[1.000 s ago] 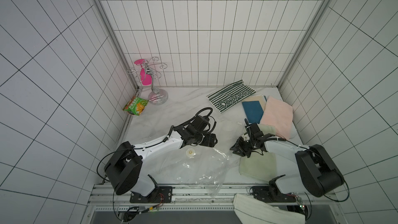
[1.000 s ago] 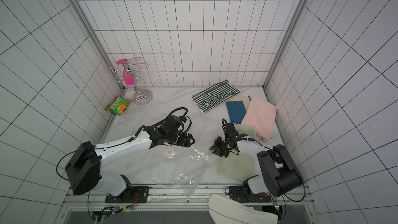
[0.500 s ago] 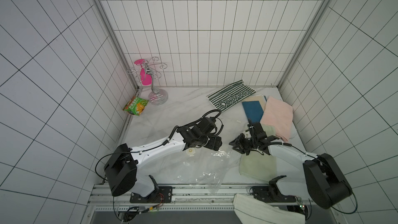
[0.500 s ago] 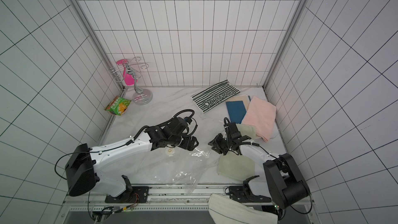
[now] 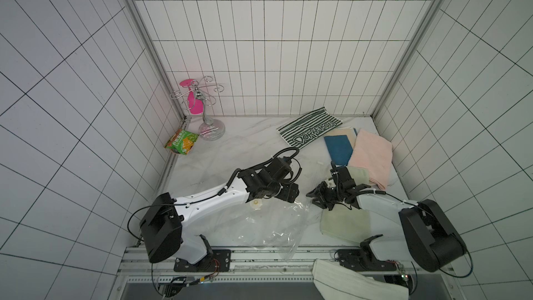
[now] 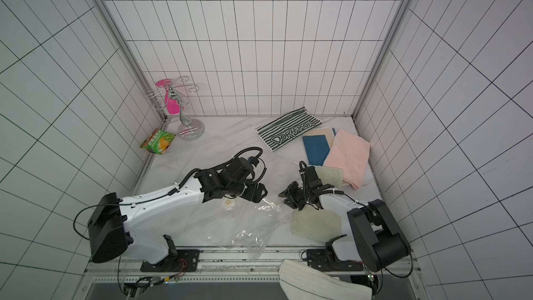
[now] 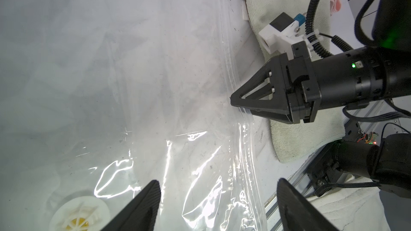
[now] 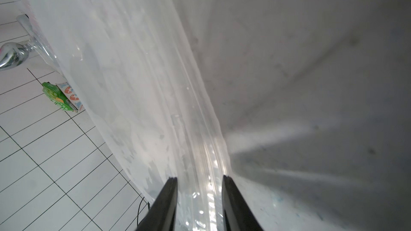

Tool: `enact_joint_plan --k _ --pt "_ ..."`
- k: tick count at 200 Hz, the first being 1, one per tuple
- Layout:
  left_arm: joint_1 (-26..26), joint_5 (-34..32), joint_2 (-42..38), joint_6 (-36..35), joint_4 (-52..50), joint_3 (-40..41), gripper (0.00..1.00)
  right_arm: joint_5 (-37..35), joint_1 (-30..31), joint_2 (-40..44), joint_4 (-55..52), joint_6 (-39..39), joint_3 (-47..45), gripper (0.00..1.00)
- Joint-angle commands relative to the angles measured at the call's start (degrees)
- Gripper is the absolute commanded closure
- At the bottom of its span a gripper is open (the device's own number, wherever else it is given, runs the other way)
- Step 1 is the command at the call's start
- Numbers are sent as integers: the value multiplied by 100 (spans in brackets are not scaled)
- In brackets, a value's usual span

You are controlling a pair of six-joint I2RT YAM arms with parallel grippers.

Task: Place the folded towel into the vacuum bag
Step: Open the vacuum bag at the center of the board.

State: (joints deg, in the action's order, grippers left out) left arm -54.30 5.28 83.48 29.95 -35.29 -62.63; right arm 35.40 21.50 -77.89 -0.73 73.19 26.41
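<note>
Left gripper (image 7: 218,185): finger bases cut off by frame edge. Same for right gripper (image 8: 199,177); can't tell if it touches the zip strip (image 8: 206,152) between its jaws. Right arm hides the middle of the pale green towel (image 5: 341,225). White cloth (image 5: 354,284), near right, is cropped. Snack packet (image 5: 181,141) print is too small to read.

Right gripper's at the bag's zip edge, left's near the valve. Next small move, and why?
Probably close the right gripper on the zip-seal strip: its jaws stand apart astride the strip, not yet pinching it. The vacuum bag lies on the table with the folded towel outside, beside it; the left gripper hangs open above the film.
</note>
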Motion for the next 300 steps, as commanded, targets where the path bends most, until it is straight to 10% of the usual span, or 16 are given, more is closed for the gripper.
enact_joint_plan --k 1,34,91,184,238,300 --pt "-28 -122 -43 -24 -139 -137 18 173 31 136 730 663 -311 76" --pt "-316 -276 -112 -85 -718 -552 17 259 31 1127 119 908 -40 100" --pt "-1406 -1015 297 139 -1302 -1272 7 216 49 2231 -390 1707 441 100" --pt "-1513 -2776 889 498 -1337 -1777 4 -459 428 2585 743 4088 223 100" --pt "-1740 -2346 398 382 64 -982 1 -656 479 2576 776 4318 287 100" --pt "-1743 -3833 919 189 -115 -723 25 -675 487 2766 588 4353 339 100"
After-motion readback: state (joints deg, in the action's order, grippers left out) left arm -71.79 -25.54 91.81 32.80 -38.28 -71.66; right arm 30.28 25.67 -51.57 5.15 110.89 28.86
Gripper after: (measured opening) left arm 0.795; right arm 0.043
